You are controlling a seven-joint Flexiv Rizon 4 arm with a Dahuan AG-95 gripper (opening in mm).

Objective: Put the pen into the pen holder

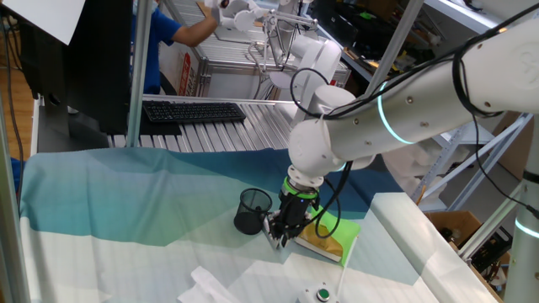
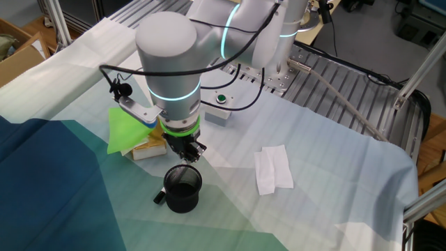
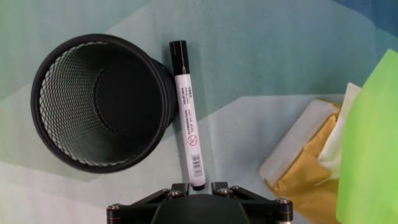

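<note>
The pen [image 3: 188, 112], white with a black cap, lies on the cloth right beside the black mesh pen holder [image 3: 38, 93]. Its cap end points away from me. My gripper [image 3: 199, 186] is down at the table with its jaws close on either side of the pen's near end. In one fixed view the gripper [image 1: 281, 231] is just right of the upright pen holder [image 1: 253, 210]. In the other fixed view the gripper [image 2: 189, 150] is just behind the pen holder [image 2: 182, 188], and the pen's dark end [image 2: 159, 198] shows on the cloth at the cup's left base.
A yellow-and-green pack of tissues lies close to the gripper, on the side away from the cup [image 3: 367, 137]. A white napkin [image 2: 273, 167] and a small box with a green button [image 2: 221, 99] lie farther off. A keyboard [image 1: 194, 111] sits behind the cloth.
</note>
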